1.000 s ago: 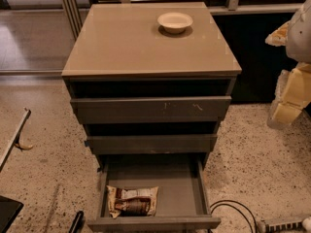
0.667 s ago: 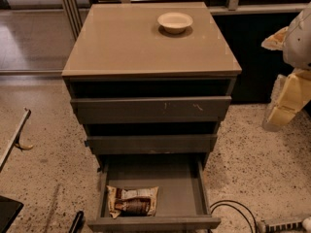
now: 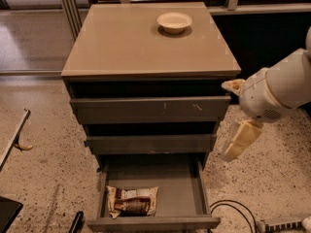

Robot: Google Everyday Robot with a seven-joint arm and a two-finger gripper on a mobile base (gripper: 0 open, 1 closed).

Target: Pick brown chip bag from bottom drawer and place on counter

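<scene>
The brown chip bag (image 3: 133, 201) lies flat in the front left of the open bottom drawer (image 3: 189, 193), dark brown middle with cream edges. The counter (image 3: 121, 42) is the glossy tan top of the grey cabinet. My gripper (image 3: 236, 113) hangs at the cabinet's right side, level with the two upper drawers, above and to the right of the bag. Its cream fingers (image 3: 240, 141) stand apart and hold nothing.
A white bowl (image 3: 174, 21) sits at the back right of the counter. The two upper drawers (image 3: 150, 109) are pulled out slightly. Black cables (image 3: 233, 208) lie on the speckled floor at the lower right. A dark object (image 3: 7, 215) sits at the lower left.
My arm and gripper have moved left, from the right edge of the view toward the cabinet's right side. The bag, drawers and bowl have not moved.
</scene>
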